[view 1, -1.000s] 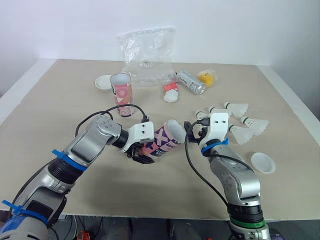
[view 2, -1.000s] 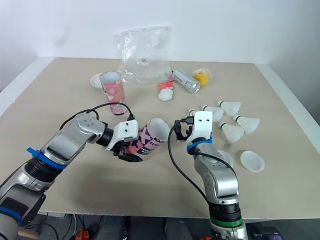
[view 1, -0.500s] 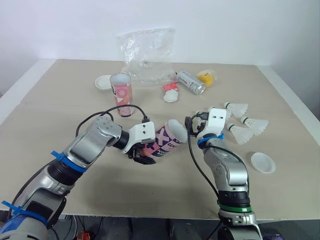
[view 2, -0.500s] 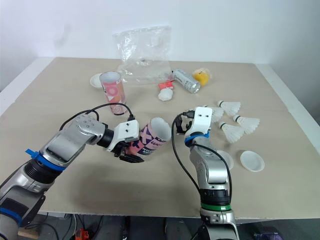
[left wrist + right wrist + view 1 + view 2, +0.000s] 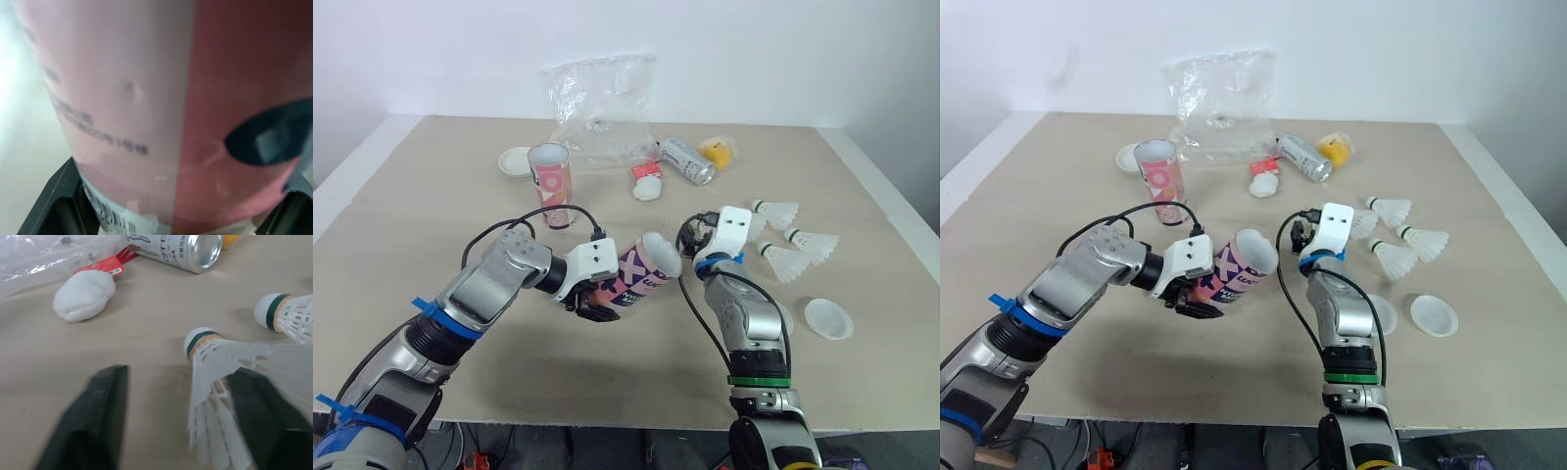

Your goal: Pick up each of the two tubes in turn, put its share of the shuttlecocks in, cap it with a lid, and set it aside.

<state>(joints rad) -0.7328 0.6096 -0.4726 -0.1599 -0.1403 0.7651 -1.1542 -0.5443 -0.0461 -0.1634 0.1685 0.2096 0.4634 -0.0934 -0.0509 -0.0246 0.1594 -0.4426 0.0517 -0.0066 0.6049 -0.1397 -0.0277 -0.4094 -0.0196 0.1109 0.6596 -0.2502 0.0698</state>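
My left gripper is shut on a pink and purple tube, held tilted above the table with its open mouth toward my right arm; the tube is close up in the left wrist view. A second pink tube stands upright further back on the left. My right gripper is open just over the table. A white shuttlecock lies between its fingers, against one finger. Four more shuttlecocks lie to the right. Two white lids rest at the front right, another lid behind the upright tube.
A clear plastic bag lies at the back centre. In front of it are a silver can on its side, a yellow object, a red packet and a white ball. The table edge runs close on the right.
My right gripper has moved from beside the tube's mouth away toward the shuttlecocks, its forearm swinging more upright. The left gripper and its tube have stayed put.
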